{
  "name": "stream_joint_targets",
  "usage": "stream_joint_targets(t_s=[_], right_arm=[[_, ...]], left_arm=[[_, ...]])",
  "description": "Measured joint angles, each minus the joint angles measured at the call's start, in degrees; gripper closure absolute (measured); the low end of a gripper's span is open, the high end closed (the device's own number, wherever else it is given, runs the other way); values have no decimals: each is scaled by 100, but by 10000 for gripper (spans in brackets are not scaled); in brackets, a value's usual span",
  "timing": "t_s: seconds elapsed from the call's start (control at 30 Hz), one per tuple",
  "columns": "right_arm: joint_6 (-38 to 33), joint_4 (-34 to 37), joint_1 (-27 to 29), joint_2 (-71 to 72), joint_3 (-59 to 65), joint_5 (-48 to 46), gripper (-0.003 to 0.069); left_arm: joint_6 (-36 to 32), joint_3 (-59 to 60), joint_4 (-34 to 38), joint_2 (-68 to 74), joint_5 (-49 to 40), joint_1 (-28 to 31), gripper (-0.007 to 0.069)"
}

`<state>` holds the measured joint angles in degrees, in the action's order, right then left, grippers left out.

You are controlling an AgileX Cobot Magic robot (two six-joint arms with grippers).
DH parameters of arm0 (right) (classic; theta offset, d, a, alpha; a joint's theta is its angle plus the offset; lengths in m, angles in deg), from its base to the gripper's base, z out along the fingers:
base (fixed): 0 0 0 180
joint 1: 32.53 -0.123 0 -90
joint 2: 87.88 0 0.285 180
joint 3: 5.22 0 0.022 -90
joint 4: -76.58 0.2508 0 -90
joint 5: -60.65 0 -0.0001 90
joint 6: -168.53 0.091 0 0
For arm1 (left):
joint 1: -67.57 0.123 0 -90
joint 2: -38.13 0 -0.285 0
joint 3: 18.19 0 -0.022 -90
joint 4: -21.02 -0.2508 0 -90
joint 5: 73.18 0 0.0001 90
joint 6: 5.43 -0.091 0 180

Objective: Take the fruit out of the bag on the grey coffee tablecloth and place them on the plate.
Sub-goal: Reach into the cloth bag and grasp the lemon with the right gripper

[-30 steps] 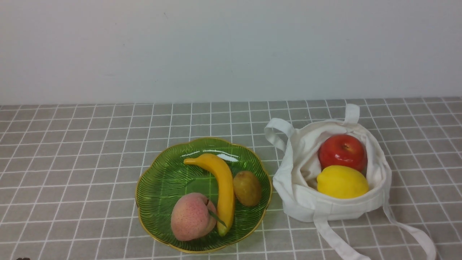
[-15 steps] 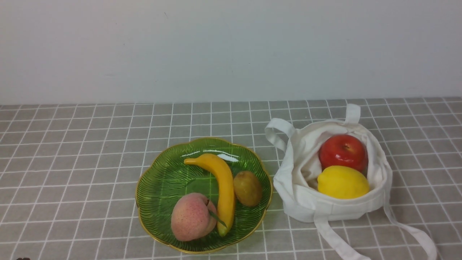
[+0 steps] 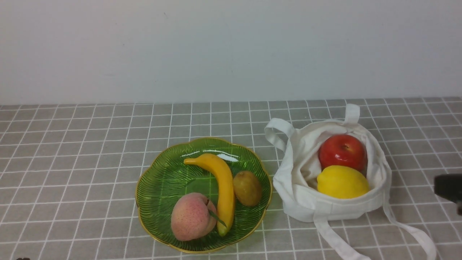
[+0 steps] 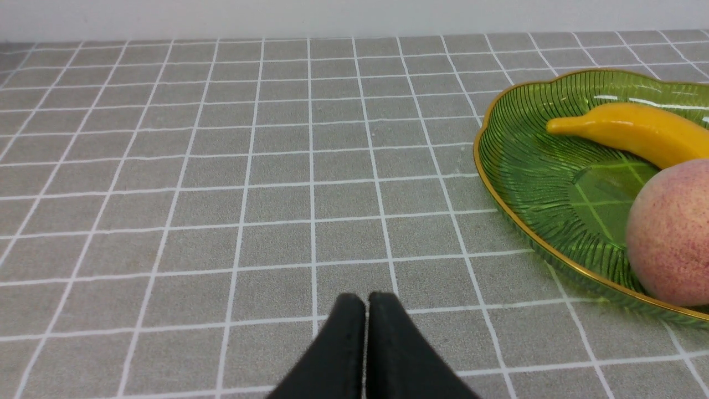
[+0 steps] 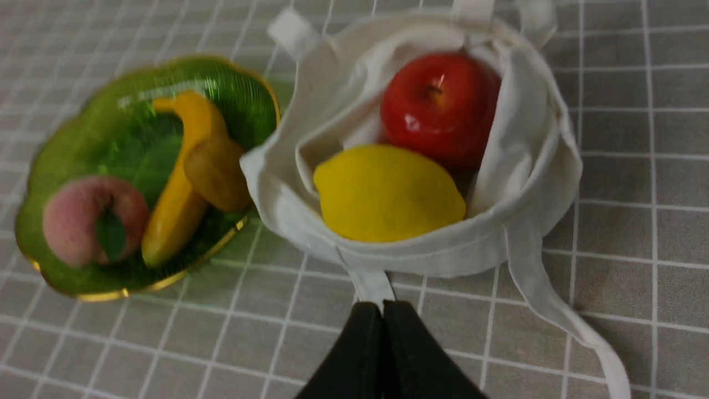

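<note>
The white cloth bag (image 3: pixel 306 202) stands open at the right on the grey checked tablecloth (image 3: pixel 72 162). Inside lie a red apple (image 3: pixel 342 151) at the back and a yellow lemon (image 3: pixel 342 182) in front; both also show in the right wrist view, apple (image 5: pixel 440 108) and lemon (image 5: pixel 388 194). The green glass plate (image 3: pixel 162 180) with a gold rim sits left of the bag. My right gripper (image 5: pixel 382 310) is shut and empty, high above the cloth to the right of the bag; its dark body enters the front view (image 3: pixel 449 187). My left gripper (image 4: pixel 365 302) is shut and empty, left of the plate (image 4: pixel 532 183).
On the plate lie a yellow banana (image 3: pixel 220 184), a brown kiwi (image 3: pixel 247 187) and a pink peach (image 3: pixel 191 216). The bag's long strap handles (image 3: pixel 411 231) trail over the cloth toward the front right. A pale wall stands behind the table.
The right arm's dark body has come into the front view at the right edge, near the bag. The bag, fruit and plate have not moved.
</note>
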<state>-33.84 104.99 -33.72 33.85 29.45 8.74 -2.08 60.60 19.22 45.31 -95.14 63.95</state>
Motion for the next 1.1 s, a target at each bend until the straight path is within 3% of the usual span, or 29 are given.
stream_joint_targets(t_s=[0.23, 0.43, 0.53, 0.63, 0.67, 0.9, 1.1], right_arm=[[-799, -157, -181, -1672, -1044, -169, 669], [-561, -835, -986, -2488, -1424, 68, 622], [-222, -1355, -1467, -2855, -1537, 295, 530], [57, -1755, -1820, -3163, -1640, 505, 393], [57, -1755, -1837, -3163, -1641, 505, 383], [818, -2403, -2110, -3870, -1658, 1057, 27], [1316, -2841, -2139, -4231, -1658, 1074, -31]], left_arm=[[0, 0, 0, 0, 0, 0, 632], [0, 0, 0, 0, 0, 0, 632], [0, 0, 0, 0, 0, 0, 632], [0, 0, 0, 0, 0, 0, 632], [0, 0, 0, 0, 0, 0, 632], [0, 0, 0, 0, 0, 0, 632], [0, 0, 0, 0, 0, 0, 632]])
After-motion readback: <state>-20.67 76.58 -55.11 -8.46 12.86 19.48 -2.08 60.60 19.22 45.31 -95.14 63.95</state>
